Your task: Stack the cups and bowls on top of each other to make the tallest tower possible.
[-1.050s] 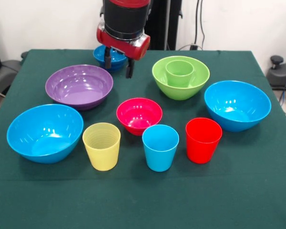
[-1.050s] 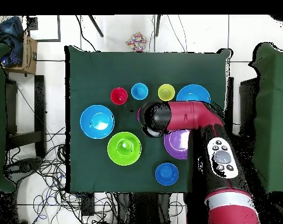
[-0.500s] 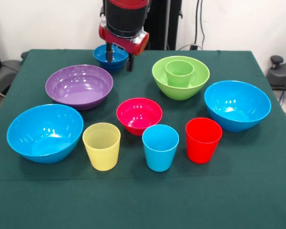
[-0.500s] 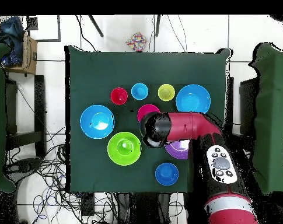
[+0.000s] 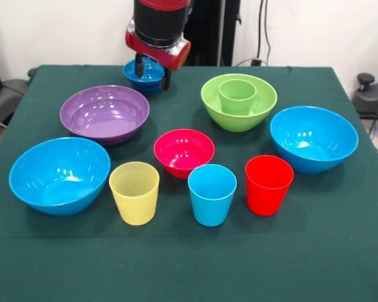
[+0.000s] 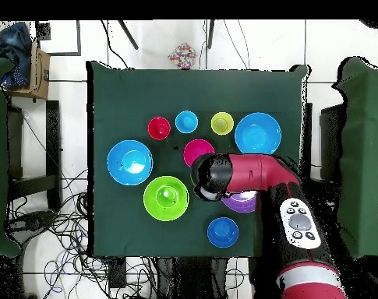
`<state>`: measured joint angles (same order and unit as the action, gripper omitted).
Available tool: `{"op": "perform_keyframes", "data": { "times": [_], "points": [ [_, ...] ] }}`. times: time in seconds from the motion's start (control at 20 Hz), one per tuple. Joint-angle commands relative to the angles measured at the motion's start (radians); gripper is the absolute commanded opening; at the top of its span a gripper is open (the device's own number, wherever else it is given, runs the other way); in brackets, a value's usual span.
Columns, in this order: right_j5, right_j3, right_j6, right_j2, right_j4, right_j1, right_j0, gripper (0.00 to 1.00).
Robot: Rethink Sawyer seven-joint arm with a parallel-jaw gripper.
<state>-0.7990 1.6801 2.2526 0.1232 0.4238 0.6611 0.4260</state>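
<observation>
Green cloth-covered surface [image 5: 340, 251]: carries every piece. Two large glossy light blue plastic bowls [image 5: 58, 175], [image 5: 313, 138], and wide purple plastic bowl [image 5: 104, 114]: all loose. Large lime-green plastic bowl [image 5: 239, 102]: tower base, holding only the smooth green plastic tumbler [image 5: 237, 95]; tower barely begun. Small pink-red bowl [image 5: 184, 151], centre. Ribbed pale yellow tumbler [image 5: 134, 192], light blue tumbler [image 5: 211, 194], red tumbler [image 5: 268, 184]: front row. Small dark blue bowl [image 5: 145, 75]: jaws [image 5: 152, 70] hang parted short of it, holding nothing. Risk: glossy rim slipping from a shallow pinch, or bowl skidding off the back edge.

Green tablecloth [image 5: 340, 251], floor cables [image 6: 59, 226], cardboard box [image 6: 37, 66].
</observation>
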Motion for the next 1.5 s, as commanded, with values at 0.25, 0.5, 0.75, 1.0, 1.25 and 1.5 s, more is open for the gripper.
{"op": "perform_keyframes", "data": {
  "times": [0.25, 0.5, 0.75, 1.0, 1.25, 1.5],
  "points": [
    [0.002, -0.051, -0.153, 0.049, 0.086, -0.041, 0.025, 1.00],
    [0.026, -0.103, -0.226, 0.078, 0.135, -0.069, 0.028, 1.00],
    [0.037, -0.133, -0.202, 0.093, 0.140, -0.076, 0.025, 1.00],
    [-0.011, -0.183, -0.209, 0.099, 0.136, -0.096, 0.018, 1.00],
    [-0.018, -0.212, -0.212, 0.109, 0.122, -0.140, 0.029, 1.00],
    [-0.019, -0.230, -0.215, 0.111, 0.125, -0.165, 0.029, 1.00]
  ]
}}
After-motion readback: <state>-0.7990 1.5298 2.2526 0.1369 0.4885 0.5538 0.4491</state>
